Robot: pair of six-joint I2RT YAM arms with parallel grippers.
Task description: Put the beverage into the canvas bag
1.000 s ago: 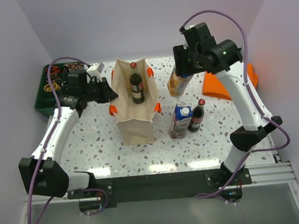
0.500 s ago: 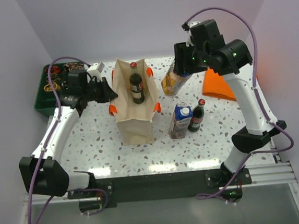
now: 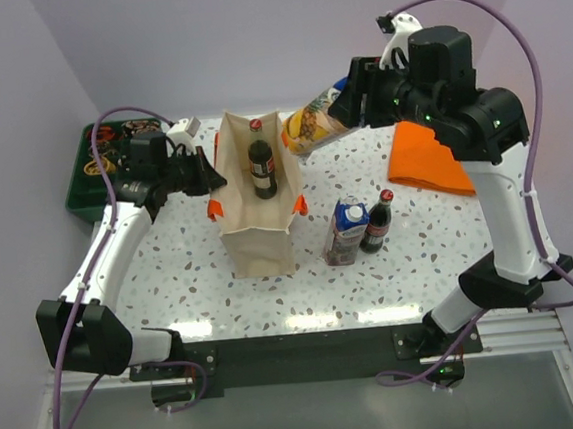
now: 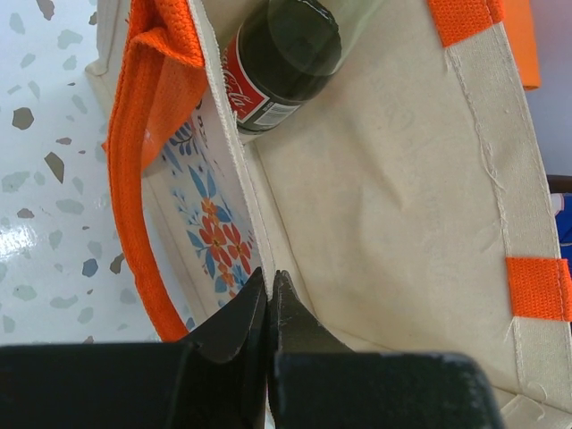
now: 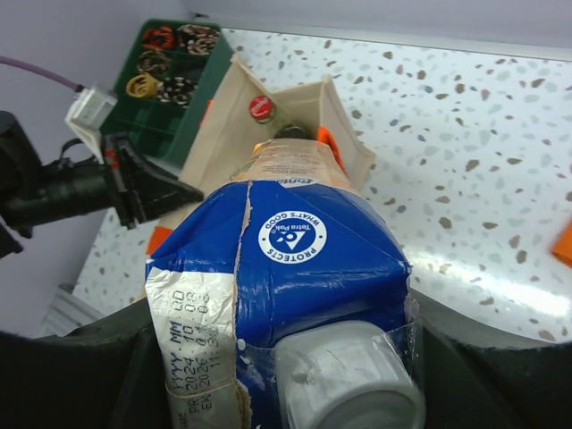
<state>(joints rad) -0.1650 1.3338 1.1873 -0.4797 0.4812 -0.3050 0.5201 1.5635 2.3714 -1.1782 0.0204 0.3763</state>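
Observation:
The beige canvas bag [image 3: 255, 202] with orange handles stands open at the middle left, a dark cola bottle [image 3: 261, 166] inside it. My left gripper [image 3: 209, 176] is shut on the bag's left rim [image 4: 255, 232], holding it open. My right gripper [image 3: 352, 103] is shut on a juice carton [image 3: 314, 124] with a blue top, tilted in the air just right of and above the bag's mouth. In the right wrist view the carton [image 5: 286, 259] fills the frame, with the bag [image 5: 295, 112] beyond it. Its fingertips are hidden by the carton.
A blue carton [image 3: 346, 231] and a small cola bottle [image 3: 378, 222] stand right of the bag. A folded orange cloth [image 3: 430, 157] lies at the right. A green tray [image 3: 102, 170] with small items sits at the far left.
My right arm has lifted the juice carton off the table and carried it left and up, tilting it toward the bag's mouth. The left gripper and the bag have stayed still.

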